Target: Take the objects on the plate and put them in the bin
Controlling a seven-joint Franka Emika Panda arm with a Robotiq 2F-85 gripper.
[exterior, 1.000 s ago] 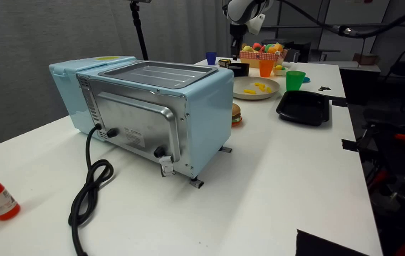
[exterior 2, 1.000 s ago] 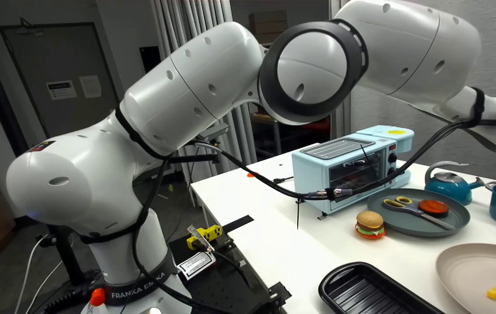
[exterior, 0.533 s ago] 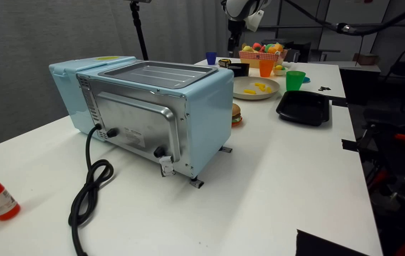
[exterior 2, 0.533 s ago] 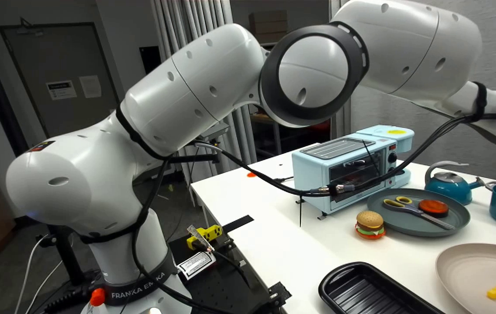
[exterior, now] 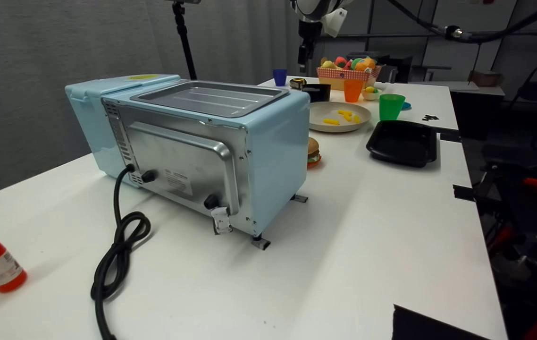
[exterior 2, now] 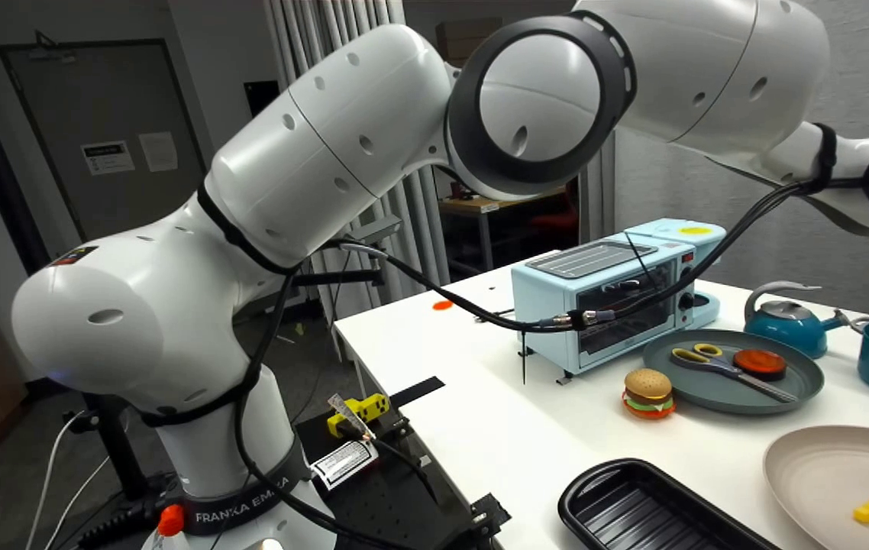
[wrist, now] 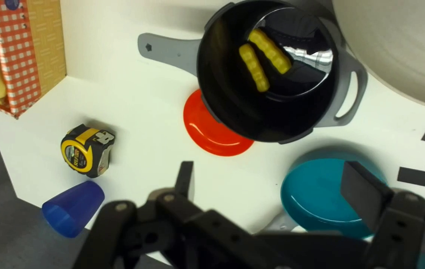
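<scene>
White tabletop (wrist: 141,108); end effector (wrist: 272,184) near the pot (wrist: 231,101), jaws apart — too low a pass toward the plate (wrist: 403,41) beside it could upset the pot, spilling its sticks (wrist: 270,51).

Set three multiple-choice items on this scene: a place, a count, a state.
1. Where do the scissors lie?
A) in the black tray
B) on the dark plate
C) on the toaster oven

2. How many yellow pieces show in the black pot?
A) none
B) one
C) two

3. How does the claw stand?
A) open
B) shut on a cup
C) shut, empty

1 B: an exterior view shows them there.
2 C: the wrist view shows two, side by side.
3 A: its fingers stand wide apart, gripping nothing.
</scene>
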